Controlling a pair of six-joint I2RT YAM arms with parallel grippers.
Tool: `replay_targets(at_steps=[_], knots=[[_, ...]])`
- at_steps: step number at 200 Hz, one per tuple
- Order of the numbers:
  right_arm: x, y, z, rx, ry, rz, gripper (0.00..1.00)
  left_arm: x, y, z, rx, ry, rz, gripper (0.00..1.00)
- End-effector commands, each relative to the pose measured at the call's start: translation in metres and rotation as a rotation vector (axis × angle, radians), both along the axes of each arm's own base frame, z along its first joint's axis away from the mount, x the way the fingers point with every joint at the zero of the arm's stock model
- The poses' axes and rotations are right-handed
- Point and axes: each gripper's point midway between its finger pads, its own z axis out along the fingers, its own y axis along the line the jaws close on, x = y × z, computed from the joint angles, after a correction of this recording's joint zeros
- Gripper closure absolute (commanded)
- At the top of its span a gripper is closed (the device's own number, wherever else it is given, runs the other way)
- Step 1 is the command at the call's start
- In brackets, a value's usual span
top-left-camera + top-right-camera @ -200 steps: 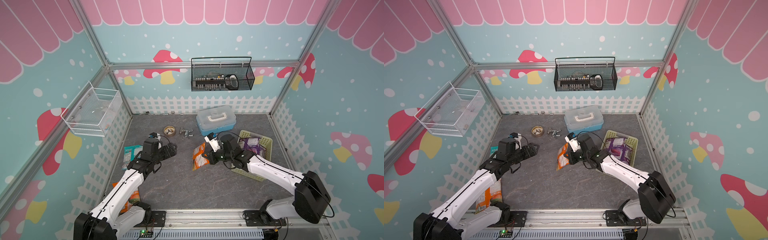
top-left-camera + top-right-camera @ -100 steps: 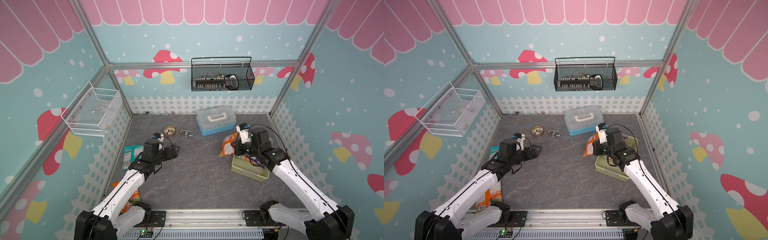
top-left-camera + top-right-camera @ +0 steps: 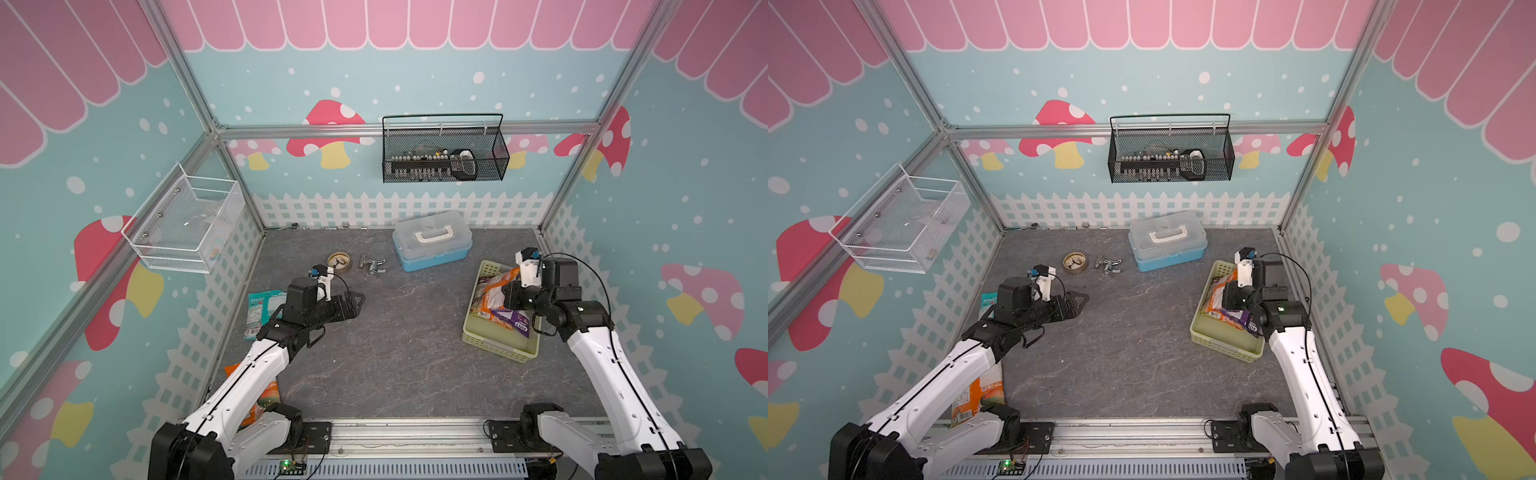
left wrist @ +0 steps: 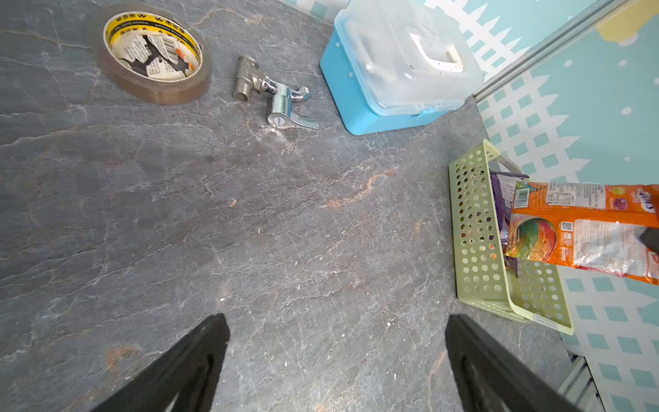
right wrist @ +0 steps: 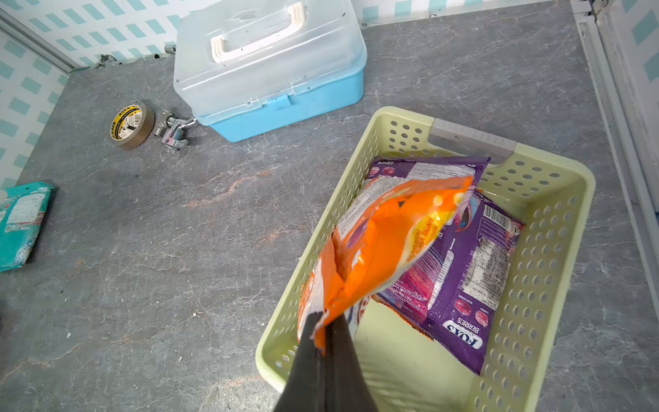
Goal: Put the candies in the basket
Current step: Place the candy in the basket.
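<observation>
orange bag (image 5: pixel 385 242) hangs above basket (image 5: pixel 542 271)

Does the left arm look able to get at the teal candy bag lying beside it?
Likely yes. The left gripper is open and empty, and the teal bag lies flat beside that arm, though behind the gripper, so it must pull back.

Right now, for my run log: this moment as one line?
right fingers: shut on orange bag, above basket | left fingers: open | teal bag: on table
</observation>
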Motion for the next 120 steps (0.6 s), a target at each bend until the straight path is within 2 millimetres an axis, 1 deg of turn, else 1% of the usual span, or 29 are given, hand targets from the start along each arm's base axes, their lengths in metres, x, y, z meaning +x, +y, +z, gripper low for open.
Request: replay_targets(at_steps=[1,30,46,62,89,120], knots=[[-0.008,0.000,-0.002,0.013,-0.006,0.016,1.00,-0.001,-0.007,0.005,-0.015,-0.021,-0.049,0.01],[-0.013,-0.004,-0.010,0.007,0.023,0.005,1.00,-0.009,-0.021,0.008,-0.045,-0.026,-0.148,0.01],[-0.015,-0.005,-0.013,0.007,0.030,0.001,1.00,-0.015,-0.032,0.014,-0.072,-0.038,-0.225,0.01],[-0.016,-0.005,-0.019,0.013,0.043,0.003,1.00,-0.017,-0.039,0.019,-0.080,-0.048,-0.259,0.01],[-0.018,-0.001,-0.031,0.034,0.062,0.019,1.00,-0.015,-0.041,0.024,-0.072,-0.067,-0.260,0.01],[-0.022,0.008,-0.040,0.086,0.078,0.050,1.00,-0.016,-0.040,0.020,-0.065,-0.060,-0.261,0.01]])
